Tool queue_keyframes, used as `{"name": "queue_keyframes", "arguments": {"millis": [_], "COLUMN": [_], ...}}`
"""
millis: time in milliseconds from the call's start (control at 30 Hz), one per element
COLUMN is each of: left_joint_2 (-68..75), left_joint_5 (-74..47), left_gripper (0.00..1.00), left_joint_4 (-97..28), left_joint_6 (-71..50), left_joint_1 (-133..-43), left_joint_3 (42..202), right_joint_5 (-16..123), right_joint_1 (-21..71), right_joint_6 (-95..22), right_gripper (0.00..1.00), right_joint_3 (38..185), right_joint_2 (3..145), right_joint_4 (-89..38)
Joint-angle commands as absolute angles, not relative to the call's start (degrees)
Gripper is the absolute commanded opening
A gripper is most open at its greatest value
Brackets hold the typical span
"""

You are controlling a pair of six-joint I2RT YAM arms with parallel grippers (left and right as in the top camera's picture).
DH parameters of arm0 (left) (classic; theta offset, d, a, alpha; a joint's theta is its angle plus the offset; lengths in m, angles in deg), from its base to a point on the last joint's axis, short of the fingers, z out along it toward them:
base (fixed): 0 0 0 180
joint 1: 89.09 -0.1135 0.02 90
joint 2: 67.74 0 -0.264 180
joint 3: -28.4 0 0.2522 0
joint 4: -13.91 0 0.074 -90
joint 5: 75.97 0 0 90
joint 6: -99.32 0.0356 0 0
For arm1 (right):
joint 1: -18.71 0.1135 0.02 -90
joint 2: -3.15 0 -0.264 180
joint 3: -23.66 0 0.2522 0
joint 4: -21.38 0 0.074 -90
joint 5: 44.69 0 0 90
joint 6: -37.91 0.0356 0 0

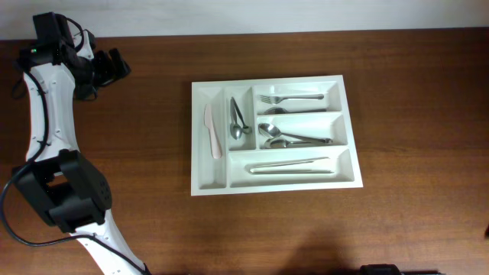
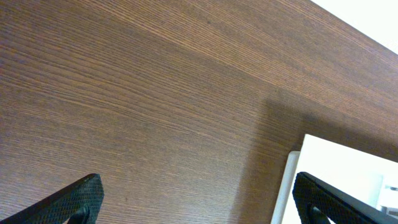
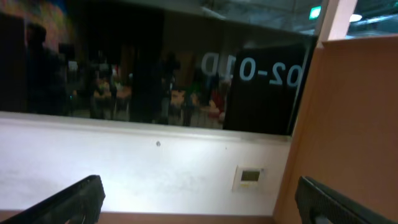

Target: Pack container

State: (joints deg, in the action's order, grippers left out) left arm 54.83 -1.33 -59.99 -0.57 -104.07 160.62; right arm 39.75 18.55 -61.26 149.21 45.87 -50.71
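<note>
Five compartments of cutlery in the white container (image 1: 200, 183), flat on the dark wood-grain table (image 1: 397, 221), a little right of centre. Left gripper (image 2: 205, 200) toward the far left corner, well apart from the container, jaws spread wide over bare wood, nothing between. Right gripper (image 3: 202, 202) aimed off the table, jaws likewise spread, empty. Beyond: a white wall (image 3: 124, 180), a small wall panel (image 3: 250, 176), dark glass (image 3: 124, 74) with mirrored lettering, a tan partition (image 3: 354, 124) at right.
</note>
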Motion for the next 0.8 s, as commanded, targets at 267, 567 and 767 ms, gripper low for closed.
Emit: {"name": "queue_keyframes", "arguments": {"millis": [267, 567, 767], "left_joint_2": [53.01, 53.01, 53.01], "left_joint_5": [-1.15, -1.15, -1.15], "left_gripper": [0.99, 0.99, 0.99], "left_joint_4": [-59.88, -59.88, -59.88], "left_joint_6": [0.35, 0.35, 0.35], "left_joint_1": [-104.53, -104.53, -104.53], "left_joint_3": [161.14, 161.14, 161.14], "right_joint_5": [42.52, 40.79, 38.63], "right_joint_1": [18.65, 18.65, 18.65], "right_joint_6": [-44.69, -36.6, -36.65], "right_gripper": [0.99, 0.99, 0.99], "right_joint_3": [97.58, 58.44, 44.6], "right_joint_2": [16.17, 5.24, 5.15], "right_joint_4": [-27.24, 1.24, 13.18]}}
